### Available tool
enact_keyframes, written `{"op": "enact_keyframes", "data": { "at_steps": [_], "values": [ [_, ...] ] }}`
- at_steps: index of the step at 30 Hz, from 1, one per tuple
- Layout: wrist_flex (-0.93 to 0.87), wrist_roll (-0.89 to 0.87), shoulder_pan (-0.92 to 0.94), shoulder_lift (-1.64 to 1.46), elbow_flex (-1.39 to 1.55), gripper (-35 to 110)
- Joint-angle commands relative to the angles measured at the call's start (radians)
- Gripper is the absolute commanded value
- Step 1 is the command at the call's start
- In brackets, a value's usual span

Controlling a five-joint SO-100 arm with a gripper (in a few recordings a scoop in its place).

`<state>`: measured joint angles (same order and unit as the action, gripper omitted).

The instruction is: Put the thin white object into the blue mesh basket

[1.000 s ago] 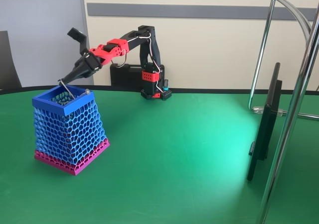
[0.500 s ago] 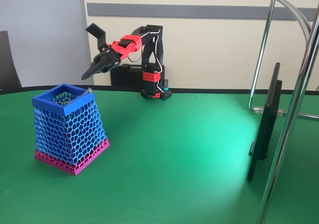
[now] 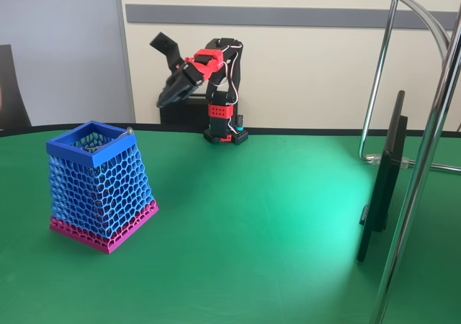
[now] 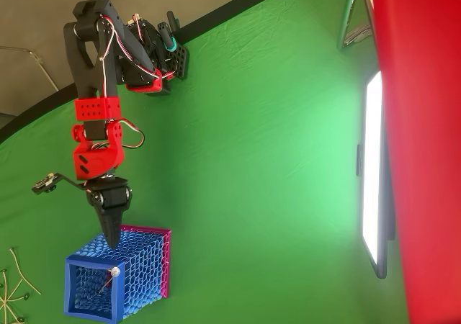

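Overhead view puts your gripper point(image 4: 113, 239) with its dark tip tapering to a point just over the side of the blue mesh basket point(image 4: 137, 277), jaws drawn together with nothing between them. From the fixed view the same gripper point(image 3: 164, 99) hangs high in the air, well back from the basket point(image 3: 101, 187) and close to the arm's own base point(image 3: 225, 135), so you can see it is clear of the rim.

You'll find the thin white object point(image 4: 106, 281) inside the basket: a fine pale strip slanting down into the opening from a small round grey end that sits at the rim's corner. In the fixed view that end point(image 3: 128, 131) pokes up at the rim's right corner, and the strip below it is too thin to follow through the mesh.

The basket stands upright on the green surface point(image 3: 274, 223), its blue honeycomb walls widening down to a magenta band, with a solid blue square rim on top.

At the lower left edge of the overhead view, some thin yellowish sticks point(image 4: 13, 288) are cut off by the frame. A dark flat panel point(image 3: 382, 180) stands edge-on at the right of the fixed view.
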<state>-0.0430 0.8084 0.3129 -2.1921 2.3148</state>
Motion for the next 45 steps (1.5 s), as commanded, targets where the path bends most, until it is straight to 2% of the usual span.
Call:
{"op": "enact_keyframes", "data": {
  "at_steps": [1, 9, 13, 20, 26, 35, 45],
  "values": [
    [0.012, -0.072, -0.058, -0.098, 0.081, 0],
    [-0.008, -0.327, -0.221, -0.298, 0.360, 0],
    [-0.146, -0.480, -0.265, -0.430, 0.437, 0],
    [-0.311, -0.583, -0.308, -0.730, 0.650, 0],
    [-0.502, -0.739, -0.298, -0.931, 0.727, 0],
    [-0.742, -0.799, -0.298, -1.134, 0.769, 1],
    [-0.815, -0.842, -0.296, -1.134, 0.769, 1]
  ]
}}
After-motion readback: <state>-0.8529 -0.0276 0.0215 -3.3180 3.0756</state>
